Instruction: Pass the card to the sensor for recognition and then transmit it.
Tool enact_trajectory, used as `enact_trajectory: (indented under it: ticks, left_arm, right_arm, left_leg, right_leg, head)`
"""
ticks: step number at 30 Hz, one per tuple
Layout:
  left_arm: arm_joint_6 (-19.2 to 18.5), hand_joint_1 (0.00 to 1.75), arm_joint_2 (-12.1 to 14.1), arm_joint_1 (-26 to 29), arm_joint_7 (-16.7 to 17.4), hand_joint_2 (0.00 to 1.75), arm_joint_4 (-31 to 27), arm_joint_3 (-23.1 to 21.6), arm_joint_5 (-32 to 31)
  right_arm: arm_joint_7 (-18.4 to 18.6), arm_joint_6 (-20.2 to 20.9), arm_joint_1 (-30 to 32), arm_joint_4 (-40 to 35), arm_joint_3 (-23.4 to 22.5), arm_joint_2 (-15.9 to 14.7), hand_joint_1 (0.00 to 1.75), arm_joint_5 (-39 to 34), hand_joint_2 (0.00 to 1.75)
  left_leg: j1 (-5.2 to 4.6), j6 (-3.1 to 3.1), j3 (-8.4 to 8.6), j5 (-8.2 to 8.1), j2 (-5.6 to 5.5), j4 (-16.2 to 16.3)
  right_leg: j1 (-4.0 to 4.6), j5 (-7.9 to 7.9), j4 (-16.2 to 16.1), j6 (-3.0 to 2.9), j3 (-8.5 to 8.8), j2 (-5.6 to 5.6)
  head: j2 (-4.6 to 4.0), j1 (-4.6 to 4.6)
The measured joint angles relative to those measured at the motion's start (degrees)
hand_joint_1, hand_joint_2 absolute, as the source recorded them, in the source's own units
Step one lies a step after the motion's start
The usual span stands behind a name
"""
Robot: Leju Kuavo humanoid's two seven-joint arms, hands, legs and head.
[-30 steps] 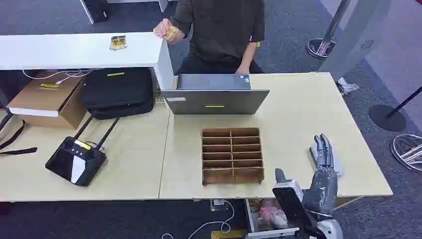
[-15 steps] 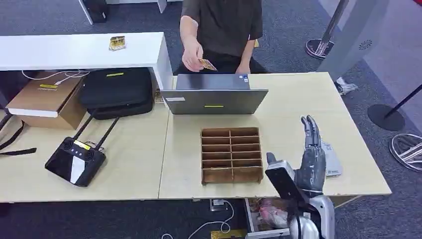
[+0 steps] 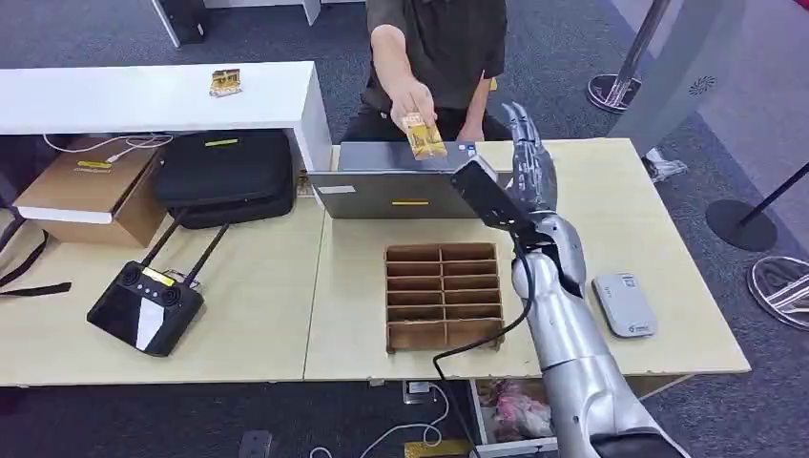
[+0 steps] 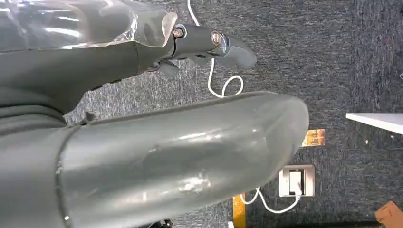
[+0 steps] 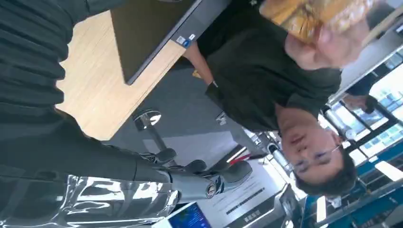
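A person behind the table holds out a gold card (image 3: 423, 135) above the laptop (image 3: 410, 183). My right hand (image 3: 530, 164) is raised to the right of the card, a short way from it, fingers straight and apart, holding nothing. In the right wrist view the card (image 5: 311, 14) sits in the person's fingers beyond my fingers (image 5: 209, 183). The sensor, a flat grey card reader (image 3: 625, 304), lies on the table's right side, to the right of my raised forearm. My left hand (image 4: 180, 156) hangs over the carpet with thumb and fingers (image 4: 211, 42) apart, holding nothing.
A wooden compartment tray (image 3: 445, 297) stands in front of the laptop. A black controller with antennas (image 3: 145, 307), a black bag (image 3: 225, 174) and a cardboard box (image 3: 88, 188) lie to the left. A white counter (image 3: 143, 105) carries a small gold item (image 3: 226, 81).
My right arm has lifted from the table's near edge up and forward to beside the card. The person has brought the card from the counter out over the laptop.
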Motion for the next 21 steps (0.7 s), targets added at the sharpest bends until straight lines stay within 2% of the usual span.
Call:
enact_trajectory:
  ticks: [7, 21]
  left_arm:
    - [0.4, 0.0, 0.1, 0.0, 0.0, 0.0, 0.0, -0.1, 0.5]
    - [0.7, 0.0, 0.2, 0.1, 0.0, 0.0, 0.0, -0.2, 0.6]
  right_arm:
    - [-0.1, -0.9, -1.7, 3.7, 0.7, 0.4, 0.0, 0.1, 1.75]
    - [-0.1, -1.8, -1.8, 5.4, 1.6, 0.4, 0.0, 0.7, 1.75]
  left_leg:
    - [-0.01, 0.0, -0.09, 0.0, -0.05, 0.0]
    - [0.0, 0.0, -0.09, 0.0, -0.05, 0.0]
  right_leg:
    - [0.0, -0.02, 0.0, 0.01, -0.06, -0.05]
    - [0.0, -0.01, 0.0, 0.01, -0.07, -0.05]
  head:
    - [0.0, 0.0]
    - [0.0, 0.0]
